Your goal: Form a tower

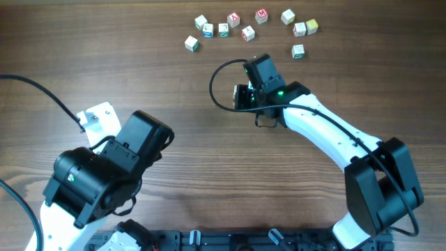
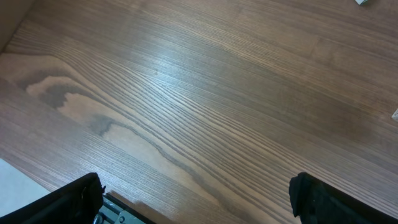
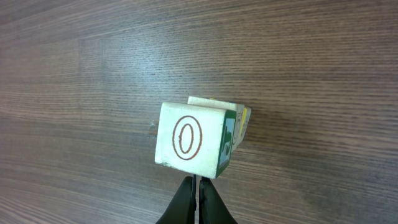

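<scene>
Wooden tower (image 3: 193,140), cream top with brown O, on grained table (image 3: 93,62); right gripper (image 3: 196,198) pressed together; left gripper (image 2: 196,200) apart.

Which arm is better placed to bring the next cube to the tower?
Right, probably. The right tool, shut, is at the tower, with the loose cubes nearby; the left tool is far from both.

I am looking at a wooden table (image 1: 181,104) that is filling every view, its brown grain running left to right. Soft light is glancing off it in the left wrist view. A pale surface (image 2: 15,183) is showing beyond its edge there.
</scene>
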`<state>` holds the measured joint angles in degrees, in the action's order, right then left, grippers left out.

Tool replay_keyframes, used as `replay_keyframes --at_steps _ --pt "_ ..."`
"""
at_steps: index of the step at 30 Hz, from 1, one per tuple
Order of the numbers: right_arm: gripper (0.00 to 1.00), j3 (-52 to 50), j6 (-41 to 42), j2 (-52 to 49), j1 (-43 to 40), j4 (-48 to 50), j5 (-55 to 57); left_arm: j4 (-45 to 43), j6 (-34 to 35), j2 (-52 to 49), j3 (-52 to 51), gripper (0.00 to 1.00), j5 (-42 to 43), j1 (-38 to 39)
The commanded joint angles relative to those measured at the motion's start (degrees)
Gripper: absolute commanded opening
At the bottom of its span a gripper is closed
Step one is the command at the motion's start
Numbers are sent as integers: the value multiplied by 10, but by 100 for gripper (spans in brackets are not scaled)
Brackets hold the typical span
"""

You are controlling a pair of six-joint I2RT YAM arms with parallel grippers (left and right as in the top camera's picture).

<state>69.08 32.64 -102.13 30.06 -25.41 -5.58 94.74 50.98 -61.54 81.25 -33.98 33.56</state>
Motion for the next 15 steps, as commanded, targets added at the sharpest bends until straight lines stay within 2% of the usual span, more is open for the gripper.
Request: replay_keyframes --at_steps 1,15 --pt "5 6 -11 -11 1 5 14 0 9 1 -1 100 1 -3" --pt "4 6 -27 -3 3 -52 -36 0 9 1 -1 100 1 -3"
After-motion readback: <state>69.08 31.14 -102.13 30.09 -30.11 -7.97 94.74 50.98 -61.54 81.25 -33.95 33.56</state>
